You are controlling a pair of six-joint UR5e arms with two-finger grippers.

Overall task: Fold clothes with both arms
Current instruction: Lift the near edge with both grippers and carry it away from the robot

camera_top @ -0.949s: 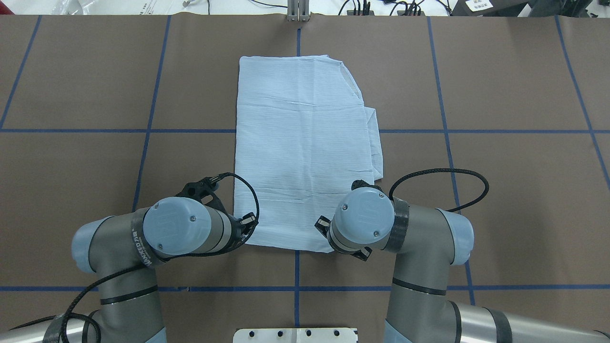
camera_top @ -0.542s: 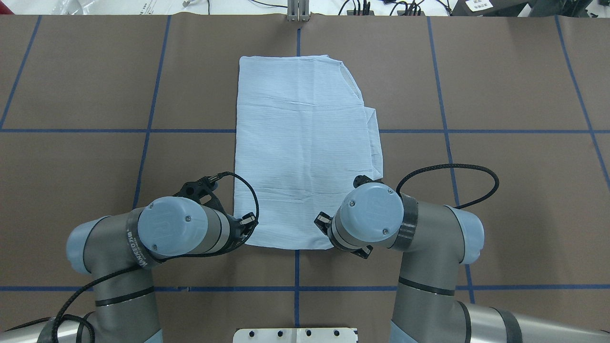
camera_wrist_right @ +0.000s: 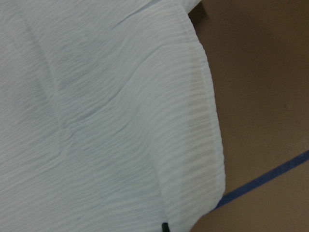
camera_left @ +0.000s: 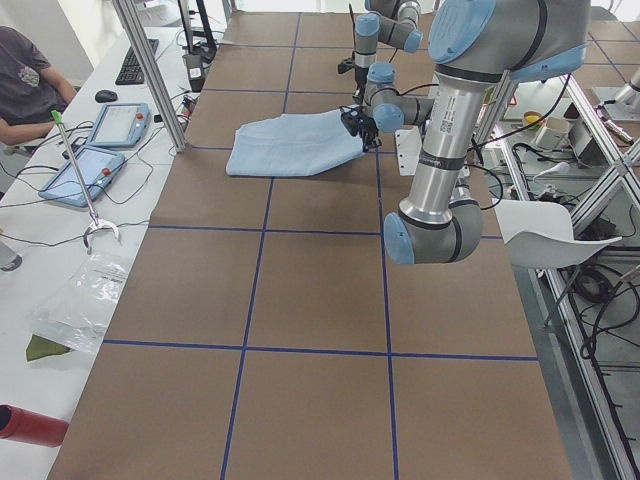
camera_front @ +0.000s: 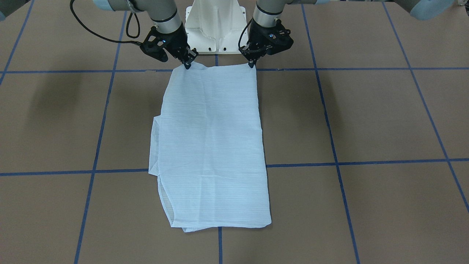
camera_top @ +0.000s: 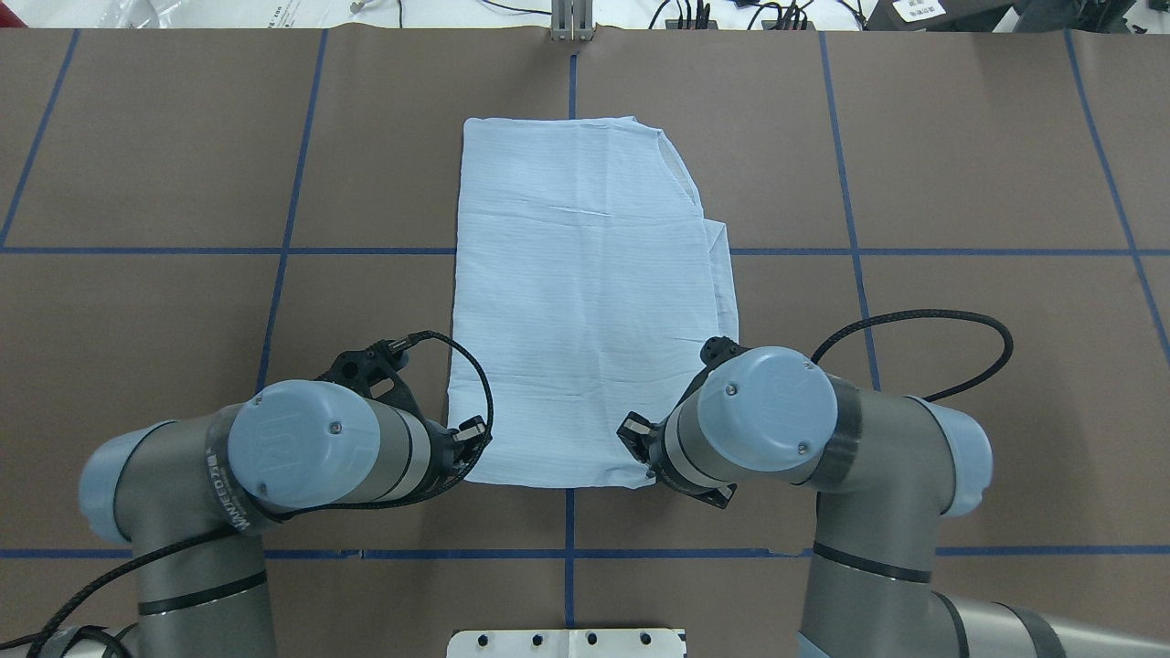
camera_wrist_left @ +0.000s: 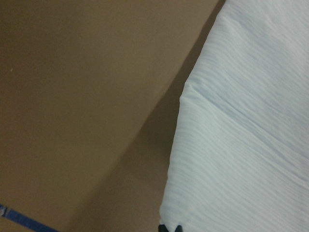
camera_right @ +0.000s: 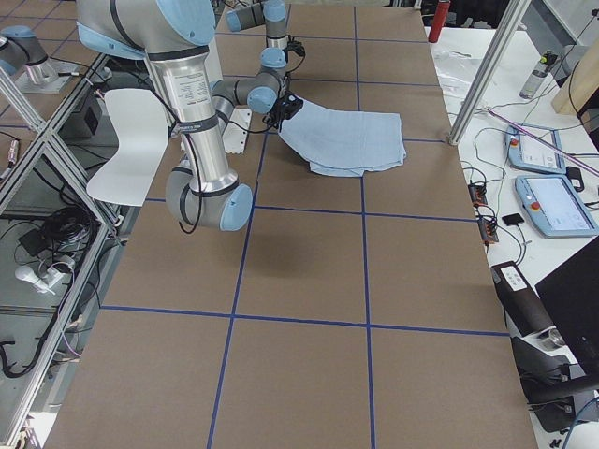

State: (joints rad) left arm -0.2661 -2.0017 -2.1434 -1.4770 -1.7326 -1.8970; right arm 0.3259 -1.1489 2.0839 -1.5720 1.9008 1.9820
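The clothes are one light-blue pinstriped shirt (camera_front: 212, 146) (camera_top: 585, 302), folded into a long rectangle its near end lifted off the brown table and the rest lying on it. Its right-hand edge shows extra layers sticking out. My left gripper (camera_front: 252, 65) (camera_top: 468, 452) is shut on the near left corner of the shirt. My right gripper (camera_front: 188, 66) (camera_top: 640, 461) is shut on the near right corner. In both wrist views the striped cloth (camera_wrist_left: 241, 135) (camera_wrist_right: 96, 121) fills much of the frame, with black fingertips just showing at the bottom edge. From the side the shirt (camera_left: 290, 145) (camera_right: 351, 140) rises slightly at the gripped end.
The white pedestal (camera_front: 216, 25) (camera_top: 567, 642) stands right behind the grippers. Blue tape lines (camera_top: 288, 219) divide the table into squares. A side bench holds tablets (camera_left: 120, 125) beside a seated person (camera_left: 25, 85), and a red bottle (camera_left: 30, 425) lies at its near end.
Both arms have drawn back toward the robot's base, dragging the shirt with them. Its far edge has slid a little nearer. Both grippers keep their hold.
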